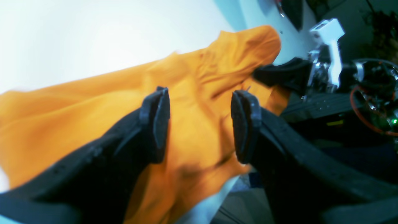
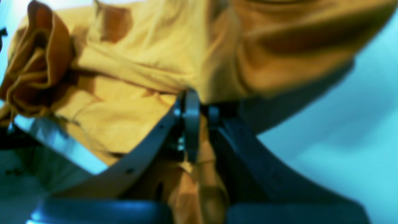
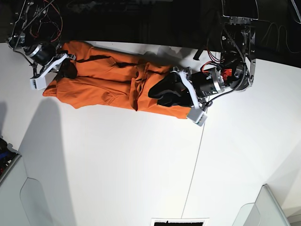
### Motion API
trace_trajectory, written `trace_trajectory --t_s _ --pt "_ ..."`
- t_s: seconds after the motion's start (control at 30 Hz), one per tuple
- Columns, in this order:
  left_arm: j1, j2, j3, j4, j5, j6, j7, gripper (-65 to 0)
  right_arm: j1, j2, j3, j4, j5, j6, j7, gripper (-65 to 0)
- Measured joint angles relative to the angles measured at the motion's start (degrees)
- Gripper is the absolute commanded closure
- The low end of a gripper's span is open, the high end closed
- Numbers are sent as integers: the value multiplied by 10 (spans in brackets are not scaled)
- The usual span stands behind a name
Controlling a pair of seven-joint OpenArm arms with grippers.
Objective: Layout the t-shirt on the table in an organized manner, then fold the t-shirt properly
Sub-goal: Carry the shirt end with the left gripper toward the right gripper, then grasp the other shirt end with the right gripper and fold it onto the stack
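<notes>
The orange t-shirt [image 3: 108, 82] lies bunched in a long band along the far edge of the white table [image 3: 141, 165]. My left gripper [image 3: 162, 94] sits over the shirt's right part. In the left wrist view it [image 1: 200, 123] is open, with wrinkled cloth [image 1: 192, 93] showing between and beyond its fingers [image 1: 155, 121]. My right gripper [image 3: 66, 69] is at the shirt's left end. In the right wrist view it [image 2: 202, 124] is shut on a fold of the shirt [image 2: 130, 93], which hangs crumpled around it. The right gripper also shows in the left wrist view [image 1: 283, 74].
A thin dark seam [image 3: 200, 155] crosses the table on the right. Grey bins stand at the near left [image 3: 23, 197] and near right [image 3: 268, 207] corners. The arm mounts and cables [image 3: 235, 42] sit past the table's far edge [image 3: 141, 44].
</notes>
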Motion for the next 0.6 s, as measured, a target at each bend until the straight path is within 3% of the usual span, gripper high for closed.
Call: trace_trajectory --t_s 0.1,0.23,0.33,0.6 --pt "0 -15 -18 0 -12 0 2 -340 13 17 22 0 -5 0 -2 0" --pt "0 -38 -48 0 -12 0 2 -340 16 65 38 0 -4 0 -2 0" --pt "0 -47 -52 0 9 0 -2 -340 16 99 39 0 36 0 -22 0" --pt "13 -34 -4 -106 99 1 -84 -340 17 107 35 117 75 0 -42 0"
